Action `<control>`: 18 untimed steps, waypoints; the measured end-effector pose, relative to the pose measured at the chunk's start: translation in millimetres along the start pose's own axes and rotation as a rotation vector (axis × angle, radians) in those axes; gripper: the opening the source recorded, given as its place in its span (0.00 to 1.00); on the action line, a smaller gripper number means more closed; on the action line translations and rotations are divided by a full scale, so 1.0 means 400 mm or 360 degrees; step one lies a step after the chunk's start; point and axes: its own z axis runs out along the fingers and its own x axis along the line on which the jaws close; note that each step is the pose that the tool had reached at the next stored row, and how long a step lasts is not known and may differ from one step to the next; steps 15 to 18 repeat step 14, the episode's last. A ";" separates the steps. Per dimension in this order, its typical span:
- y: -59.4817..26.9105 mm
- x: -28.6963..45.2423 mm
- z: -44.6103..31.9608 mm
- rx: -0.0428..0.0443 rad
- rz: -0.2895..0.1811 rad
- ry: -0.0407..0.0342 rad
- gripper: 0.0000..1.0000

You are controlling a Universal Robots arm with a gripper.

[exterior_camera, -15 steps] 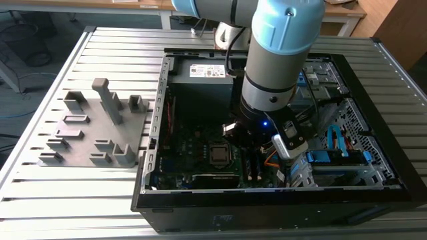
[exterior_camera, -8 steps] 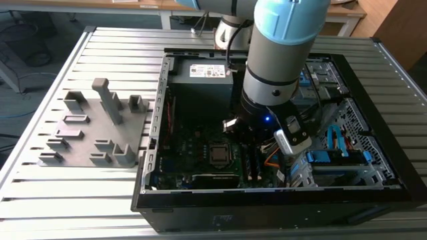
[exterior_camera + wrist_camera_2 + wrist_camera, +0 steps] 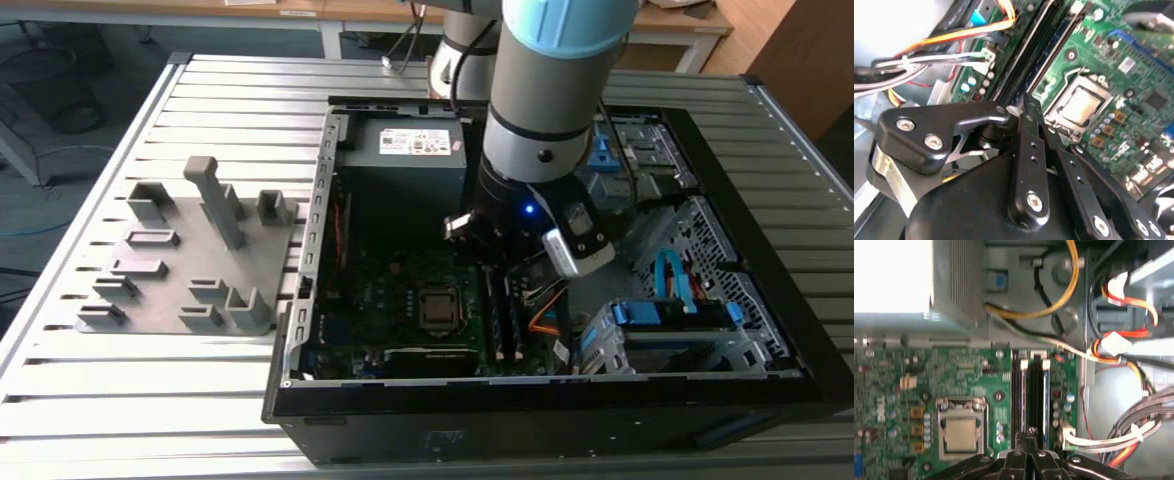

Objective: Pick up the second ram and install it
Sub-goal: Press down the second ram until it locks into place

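- The arm [image 3: 541, 110] reaches down into an open computer case [image 3: 534, 390] that lies on a slatted metal table [image 3: 160, 400].
- The end effector [image 3: 1029, 431] sits low over the memory slots [image 3: 1030, 400], just beside the processor socket [image 3: 961, 430] on the green motherboard [image 3: 914, 390].
- In both wrist views its fingers [image 3: 1026, 107] are drawn together, tips meeting above the slots; they pinch nothing.
- The ram [image 3: 511, 312] appears as a dark strip standing in the slots, just to the exterior view's right of the processor; whether it is fully seated cannot be told.
- Outside the case, to the exterior view's left, a grey holder tray [image 3: 187, 260] with upright blocks rests on the table.
- Orange and white cables [image 3: 1119, 345] run beside the slots, near the drive cage [image 3: 667, 320].
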 end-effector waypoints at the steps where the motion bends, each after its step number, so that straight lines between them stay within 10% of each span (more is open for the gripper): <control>1: 0.000 0.000 -0.007 0.0001 0.0000 0.0000 0.10; 7: -0.002 -0.001 -0.064 0.0002 0.0000 -0.0001 0.10; 18: -0.002 -0.001 -0.067 0.0001 0.0000 -0.0001 0.10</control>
